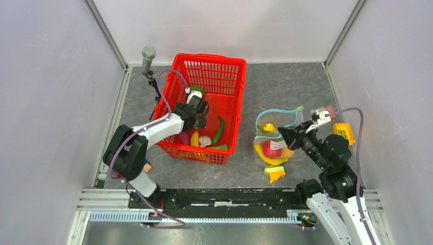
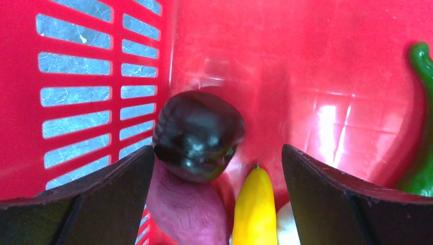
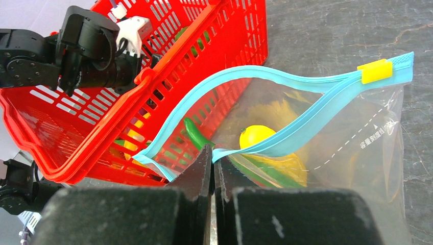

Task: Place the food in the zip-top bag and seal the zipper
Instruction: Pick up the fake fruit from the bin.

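Zipper pinched btwn R fingers, near corner.

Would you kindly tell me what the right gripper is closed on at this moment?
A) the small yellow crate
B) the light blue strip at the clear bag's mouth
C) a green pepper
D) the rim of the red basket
B: in the right wrist view the right gripper has its fingers pressed together on the zipper at the near edge of the zip-top bag, whose mouth gapes open.
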You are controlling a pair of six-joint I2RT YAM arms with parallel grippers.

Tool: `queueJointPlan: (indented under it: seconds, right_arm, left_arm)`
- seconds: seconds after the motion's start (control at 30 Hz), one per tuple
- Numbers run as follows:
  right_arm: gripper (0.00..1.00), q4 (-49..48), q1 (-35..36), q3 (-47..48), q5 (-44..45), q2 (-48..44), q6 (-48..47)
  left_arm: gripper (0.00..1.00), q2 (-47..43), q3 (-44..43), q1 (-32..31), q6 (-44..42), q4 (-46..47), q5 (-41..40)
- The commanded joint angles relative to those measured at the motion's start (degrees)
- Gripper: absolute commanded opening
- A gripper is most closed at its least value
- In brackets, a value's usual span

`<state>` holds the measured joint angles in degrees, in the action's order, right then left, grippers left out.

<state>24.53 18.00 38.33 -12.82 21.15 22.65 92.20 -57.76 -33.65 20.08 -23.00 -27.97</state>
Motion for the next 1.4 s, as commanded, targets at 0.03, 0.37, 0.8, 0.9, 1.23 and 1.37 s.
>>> queueJointPlan:
  seconds: [0.03, 0.37, 0.8, 0.9, 1.23, 1.37]
  right_arm:
    - [0.04, -2.3, 0.2, 0.4, 0.7, 0.2, -0.8]
    - [0.04, -3.2, 0.2, -0.1, 0.8, 1.8, -1.4]
    - [0.04, -2.5, 0.2, -0.2, 1.3, 0.8, -1.1]
    - [0.04, -2.5, 0.2, -0.2, 1.6, 0.9, -1.2]
    - [0.04, -6.6, 0.1, -0.3, -2.0, 2.9, -0.2]
    - [0.05, -2.0, 0.2, 9.9, 0.8, 10.0, -10.0]
  left_arm:
    - [1.0, 2.5, -2.8, 1.3, 1.0, 4.6, -4.1]
    - [0.9, 7.7, -2.4, 1.8, 1.1, 7.9, -4.2]
    - [0.4, -2.6, 0.2, 1.7, 0.7, 8.8, 1.5]
    - [0.4, -8.7, 1.4, 1.6, 0.6, 10.2, 7.1]
    - [0.42, -22.7, 3.4, -1.2, 4.2, 16.8, 30.8]
    - [0.43, -28.0, 3.4, -2.6, 4.6, 19.0, 34.0]
